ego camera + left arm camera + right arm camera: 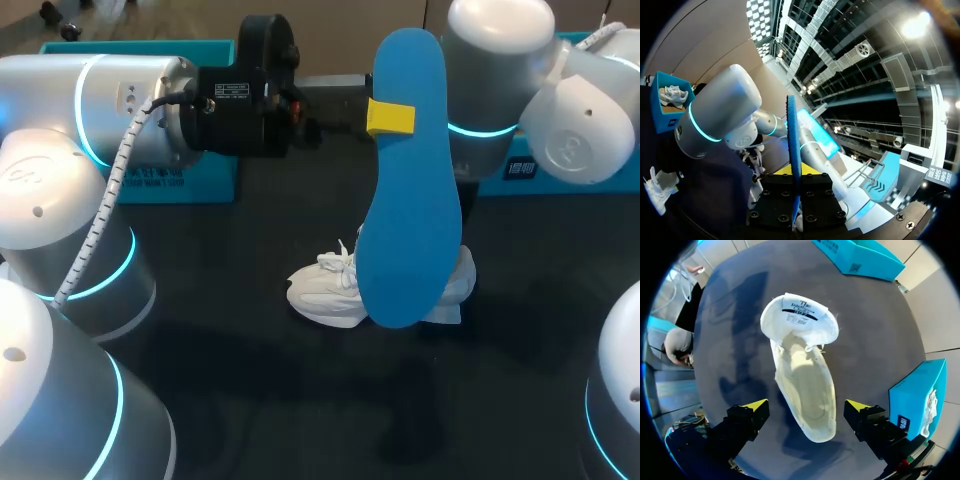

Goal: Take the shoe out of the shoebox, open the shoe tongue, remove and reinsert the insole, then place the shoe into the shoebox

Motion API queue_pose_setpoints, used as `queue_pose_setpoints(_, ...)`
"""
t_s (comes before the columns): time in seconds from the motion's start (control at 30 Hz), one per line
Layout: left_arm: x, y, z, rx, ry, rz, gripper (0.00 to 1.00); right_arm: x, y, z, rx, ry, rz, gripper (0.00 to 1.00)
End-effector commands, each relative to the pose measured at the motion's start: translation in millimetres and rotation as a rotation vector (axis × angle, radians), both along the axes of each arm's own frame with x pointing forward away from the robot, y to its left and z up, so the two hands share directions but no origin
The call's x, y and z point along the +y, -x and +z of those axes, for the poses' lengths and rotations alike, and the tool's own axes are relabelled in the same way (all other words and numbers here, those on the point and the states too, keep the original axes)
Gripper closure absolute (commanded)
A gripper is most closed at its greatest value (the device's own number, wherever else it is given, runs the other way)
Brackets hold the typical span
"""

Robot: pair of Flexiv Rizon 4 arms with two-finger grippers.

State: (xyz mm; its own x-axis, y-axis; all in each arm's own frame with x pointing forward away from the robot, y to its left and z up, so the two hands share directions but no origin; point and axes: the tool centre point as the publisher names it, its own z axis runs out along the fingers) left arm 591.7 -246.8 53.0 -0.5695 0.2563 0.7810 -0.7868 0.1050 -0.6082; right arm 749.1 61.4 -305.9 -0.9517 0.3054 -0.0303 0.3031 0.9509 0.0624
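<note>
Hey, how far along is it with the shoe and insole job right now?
Done: the shoe is out on the table, its tongue is folded open, and the insole is out. In hand: the left gripper holds the insole raised off the table, and the right gripper hangs open over the shoe. Left: reinserting the insole and putting the shoe into the shoebox.

L hand (388,118) gripping blue insole (410,200), white shoe (325,292) below

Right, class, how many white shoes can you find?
2: one shoe on the table under the right gripper; a second shoe in the teal shoebox beside it. Others may be hidden.
</note>
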Motion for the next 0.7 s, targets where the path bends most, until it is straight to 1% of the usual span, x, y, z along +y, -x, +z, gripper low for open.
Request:
queue_pose_setpoints(0.03,0,1.3,-1,0.001,-0.001,0.002,1.00,5,-9.0,3,-0.012,-0.001,0.000,0.00)
queue_pose_setpoints(0.13,0,1.3,-1,0.001,-0.001,0.002,1.00,12,-18.3,1,-0.021,0.005,0.020,0.00)
queue_pose_setpoints(0.17,0,1.3,-1,0.001,-0.001,0.002,1.00,16,-24.9,-2,-0.021,0.012,0.027,0.00)
queue_pose_setpoints(0.27,0,1.3,-1,0.001,-0.001,0.002,1.00,21,-35.2,-12,-0.024,0.006,0.035,0.00)
queue_pose_setpoints(0.47,0,1.3,-1,0.001,-0.001,0.002,1.00,28,-49.8,-35,-0.021,0.005,0.071,0.00)
queue_pose_setpoints(0.5,0,1.3,-1,0.001,-0.001,0.002,1.00,29,-51.5,-40,-0.014,0.009,0.076,0.02)
queue_pose_setpoints(0.53,0,1.3,-1,0.001,-0.001,0.002,1.00,29,-52.8,-44,-0.005,0.013,0.082,0.09)
queue_pose_setpoints(0.6,0,1.3,-1,0.001,-0.001,0.002,1.00,30,-54.3,-50,0.002,0.011,0.088,0.27)
queue_pose_setpoints(0.63,0,1.3,-1,0.001,-0.001,0.002,1.00,30,-54.7,-54,0.009,0.009,0.092,0.32)
queue_pose_setpoints(0.7,0,1.3,-1,0.001,-0.001,0.002,1.00,29,-54.8,-60,0.023,0.012,0.094,0.34)
